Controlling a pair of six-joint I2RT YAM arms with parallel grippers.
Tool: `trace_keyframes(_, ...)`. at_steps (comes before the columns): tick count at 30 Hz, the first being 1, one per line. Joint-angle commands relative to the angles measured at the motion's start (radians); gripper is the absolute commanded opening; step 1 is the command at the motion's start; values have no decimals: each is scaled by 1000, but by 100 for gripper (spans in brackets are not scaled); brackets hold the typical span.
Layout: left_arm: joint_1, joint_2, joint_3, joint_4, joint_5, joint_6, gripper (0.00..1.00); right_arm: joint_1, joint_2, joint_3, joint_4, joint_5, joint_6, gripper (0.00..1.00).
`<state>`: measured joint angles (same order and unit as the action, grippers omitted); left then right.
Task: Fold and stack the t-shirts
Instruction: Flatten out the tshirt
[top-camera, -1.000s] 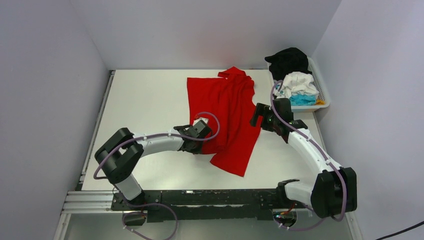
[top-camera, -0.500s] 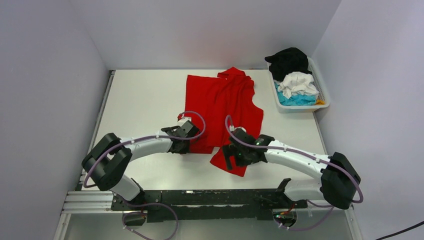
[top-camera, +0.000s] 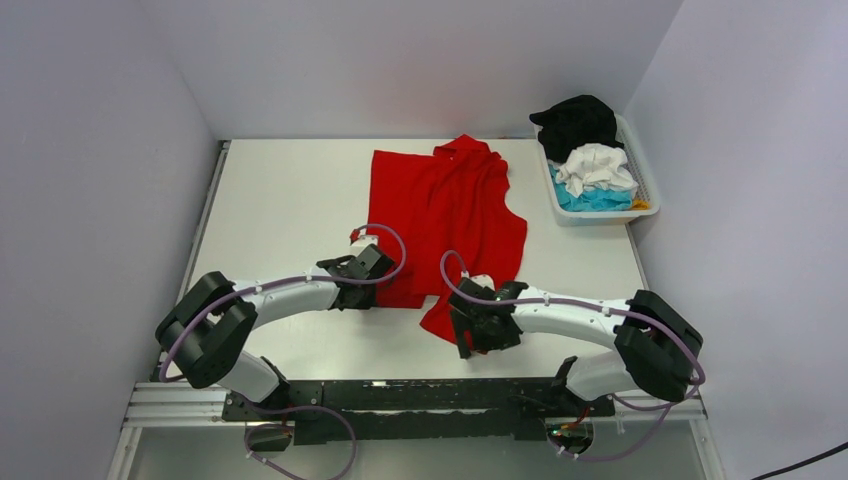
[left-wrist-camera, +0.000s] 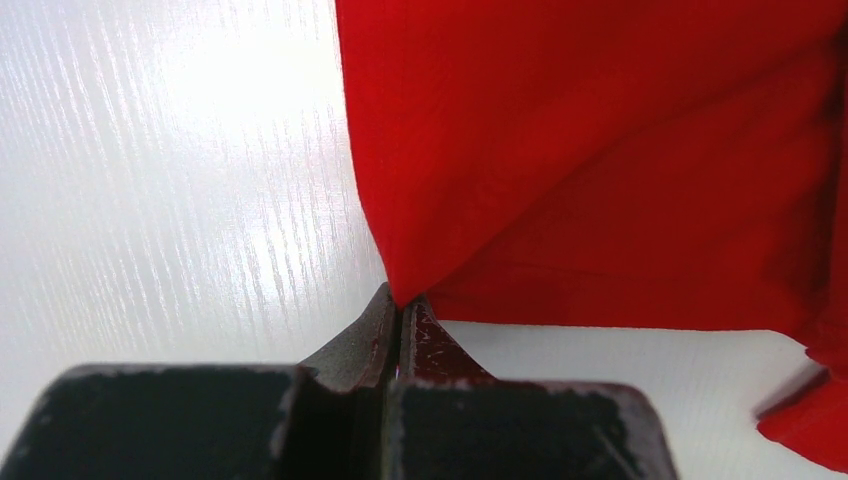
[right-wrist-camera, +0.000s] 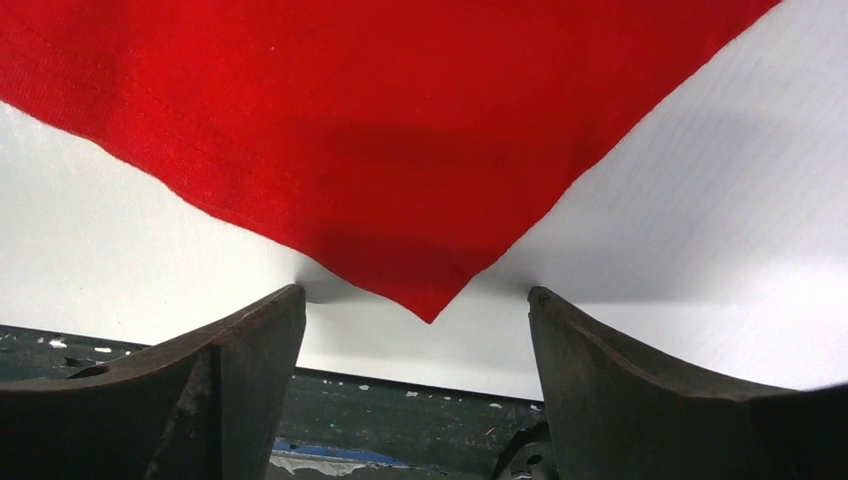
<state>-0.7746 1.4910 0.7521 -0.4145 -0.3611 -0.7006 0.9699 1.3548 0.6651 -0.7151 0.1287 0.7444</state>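
As it reaches low across the tabletop (top-camera: 290, 200), the left claw (left-wrist-camera: 400, 305) pinches an edge of the red shirt (top-camera: 445, 205); the right claw (right-wrist-camera: 412, 292), equally low, gapes wide astride its near corner.

Top camera: fixed high behind the arm bases, looking down and forward. It covers the whole tabletop (top-camera: 290, 200) from afar, with the red t-shirt (top-camera: 445, 215) mid-frame.

Left wrist camera: very close and low, looking past the left gripper (left-wrist-camera: 398, 305) at the red t-shirt's near left corner.

Right wrist camera: equally close, looking between the fingers of the right gripper (right-wrist-camera: 415, 295) at the red t-shirt's nearest tip.

All three views share the red t-shirt's near edge and the tabletop beside it.
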Motion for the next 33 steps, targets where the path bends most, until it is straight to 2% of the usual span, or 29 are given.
trace_keyframes(1, 6, -3, -28, -35, 23, 0, 0, -23, 24, -44, 90, 48, 31, 81)
trace_keyframes(6, 6, -10, -25, -30, 25, 2, 0, -109, 15, -81, 188, -37, -13, 75)
trace_keyframes(11, 6, -12, -27, -37, 12, -10, 0, -125, 57, -81, 187, -47, -22, 58)
trace_keyframes(17, 22, -19, -45, -52, -22, -29, 0, -127, 58, -60, 50, 39, 13, 23)
trace_keyframes(21, 79, -34, -60, -6, -10, -14, 0, -208, 22, -48, 116, 27, -21, 0)
trace_keyframes(25, 157, -65, -36, 55, -24, 6, 0, -380, 25, 42, 198, 22, -104, 0)
trace_keyframes(28, 232, -95, 54, 49, -37, 8, 0, -497, 16, 147, 238, 30, -150, 0)
trace_keyframes(33, 266, -187, 202, 47, -132, 96, 0, -644, -53, 295, 319, 13, -171, 0)
